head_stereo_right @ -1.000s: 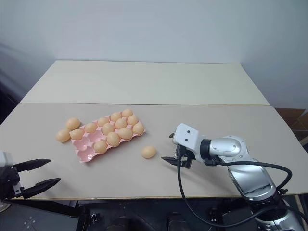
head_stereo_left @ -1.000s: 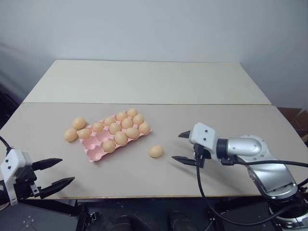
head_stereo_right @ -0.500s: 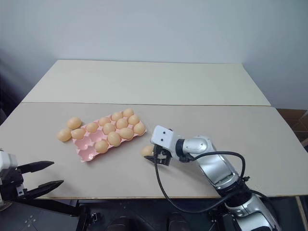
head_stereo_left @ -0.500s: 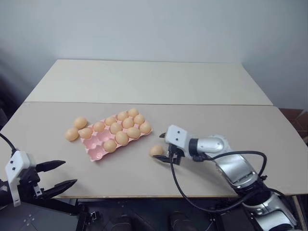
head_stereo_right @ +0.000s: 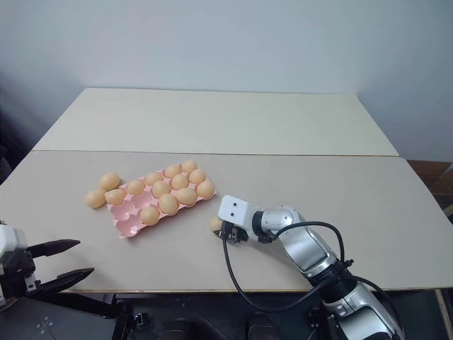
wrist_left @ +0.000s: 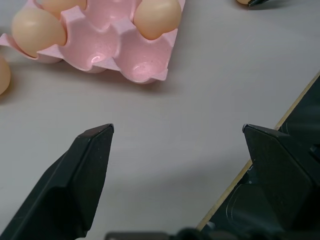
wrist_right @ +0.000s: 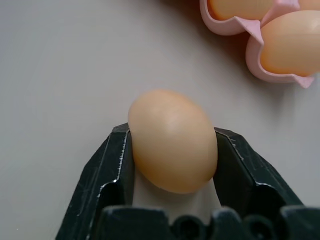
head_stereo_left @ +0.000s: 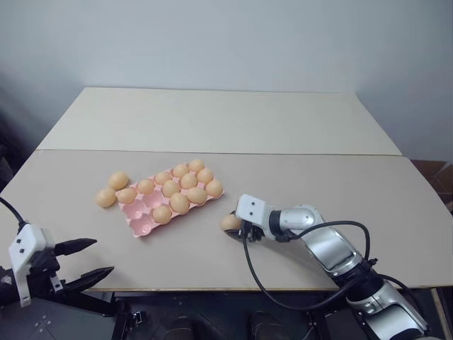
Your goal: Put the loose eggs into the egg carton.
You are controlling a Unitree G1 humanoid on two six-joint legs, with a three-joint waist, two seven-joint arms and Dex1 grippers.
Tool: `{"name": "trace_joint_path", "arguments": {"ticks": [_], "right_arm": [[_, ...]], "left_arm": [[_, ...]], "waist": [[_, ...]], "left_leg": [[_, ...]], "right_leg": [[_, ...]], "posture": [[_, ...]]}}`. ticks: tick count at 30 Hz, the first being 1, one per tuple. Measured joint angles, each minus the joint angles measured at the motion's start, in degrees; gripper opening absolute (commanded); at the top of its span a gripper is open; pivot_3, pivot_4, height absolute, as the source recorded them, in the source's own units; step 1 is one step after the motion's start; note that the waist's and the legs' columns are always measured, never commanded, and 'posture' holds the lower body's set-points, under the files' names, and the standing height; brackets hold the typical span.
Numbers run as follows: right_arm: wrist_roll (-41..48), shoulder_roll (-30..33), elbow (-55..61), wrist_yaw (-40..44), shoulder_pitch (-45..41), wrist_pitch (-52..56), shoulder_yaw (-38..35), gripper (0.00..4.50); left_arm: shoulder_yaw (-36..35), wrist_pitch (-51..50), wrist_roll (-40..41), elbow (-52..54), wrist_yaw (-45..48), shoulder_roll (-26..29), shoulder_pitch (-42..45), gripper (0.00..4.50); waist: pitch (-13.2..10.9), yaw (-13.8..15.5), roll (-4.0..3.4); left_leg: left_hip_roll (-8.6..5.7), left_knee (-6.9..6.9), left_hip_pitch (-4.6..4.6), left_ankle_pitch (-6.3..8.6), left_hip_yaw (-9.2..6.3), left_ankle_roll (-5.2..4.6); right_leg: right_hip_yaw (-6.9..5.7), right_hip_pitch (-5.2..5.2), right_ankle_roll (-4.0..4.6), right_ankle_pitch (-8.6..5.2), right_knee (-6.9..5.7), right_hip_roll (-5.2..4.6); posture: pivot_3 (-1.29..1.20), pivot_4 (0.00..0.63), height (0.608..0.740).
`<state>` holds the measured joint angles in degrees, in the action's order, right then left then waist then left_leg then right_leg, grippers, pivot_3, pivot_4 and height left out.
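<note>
Eggs, smooth light orange-tan ovals, are spread over the pale beige table (head_stereo_left: 297, 177). One loose egg (wrist_right: 172, 140) sits on the table between the two black fingers (wrist_right: 112, 165) of the right pincer (head_stereo_left: 236, 228), which is clenched on it; both fingers touch its sides in the right wrist view. Just beyond this pincer's tips, near but apart from the gripped egg, lies the closest corner of the flat pink moulded egg carton (head_stereo_left: 145, 225), whose round cups hold twelve eggs (head_stereo_left: 180, 203), with several cups at its nearer end bare. On the far side of the carton from the right pincer, two more loose eggs (head_stereo_left: 107, 197) rest on the table: one stands clear of the carton's rim, and the other lies close against its edge, though whether it touches cannot be told.

The left pincer (head_stereo_left: 88, 260) hangs at the table's near edge, well apart from the carton, its two black fingers released and spread wide with nothing between them. Ahead of its tips, in the left wrist view, is the carton's bare-cupped end.
</note>
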<state>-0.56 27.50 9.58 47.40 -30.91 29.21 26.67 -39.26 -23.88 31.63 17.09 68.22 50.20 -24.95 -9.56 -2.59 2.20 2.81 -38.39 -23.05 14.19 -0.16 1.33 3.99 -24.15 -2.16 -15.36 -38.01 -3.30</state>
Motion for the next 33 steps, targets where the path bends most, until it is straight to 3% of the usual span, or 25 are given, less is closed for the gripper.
{"name": "trace_joint_path", "arguments": {"ticks": [9, 18, 33], "right_arm": [[-0.33, -0.78, 4.84, -0.09, -0.60, 0.00, -0.48, 2.00], [-3.40, -16.39, -0.84, -6.50, -13.58, -2.91, 2.43, 2.00], [-8.45, -32.39, -18.35, -8.82, -17.67, -15.48, 11.51, 2.00]], "left_arm": [[-0.01, 0.01, -0.06, -0.01, -0.60, -0.16, -0.46, 4.50], [-0.30, 0.14, -0.56, -0.51, -0.81, -0.16, -0.81, 4.50], [-5.01, 0.03, -0.02, 0.17, -0.85, -1.31, -5.02, 4.50]], "waist": [[0.00, -0.11, 0.00], [0.01, -0.74, 0.02], [-0.03, -1.44, -0.06]], "left_leg": [[0.01, 0.00, 0.00, 0.00, 0.00, 0.00], [0.01, 0.03, 0.00, 0.00, -0.01, 0.01], [0.03, 0.05, 0.06, -0.01, -0.02, 0.02]], "right_leg": [[0.00, -0.01, 0.00, 0.00, -0.02, 0.01], [-0.01, -0.03, 0.01, 0.01, -0.03, -0.01], [-0.02, -0.03, 0.03, 0.02, -0.07, -0.02]], "posture": [[0.00, 0.150, 0.740], [0.00, 0.150, 0.740], [0.00, 0.150, 0.740]]}}
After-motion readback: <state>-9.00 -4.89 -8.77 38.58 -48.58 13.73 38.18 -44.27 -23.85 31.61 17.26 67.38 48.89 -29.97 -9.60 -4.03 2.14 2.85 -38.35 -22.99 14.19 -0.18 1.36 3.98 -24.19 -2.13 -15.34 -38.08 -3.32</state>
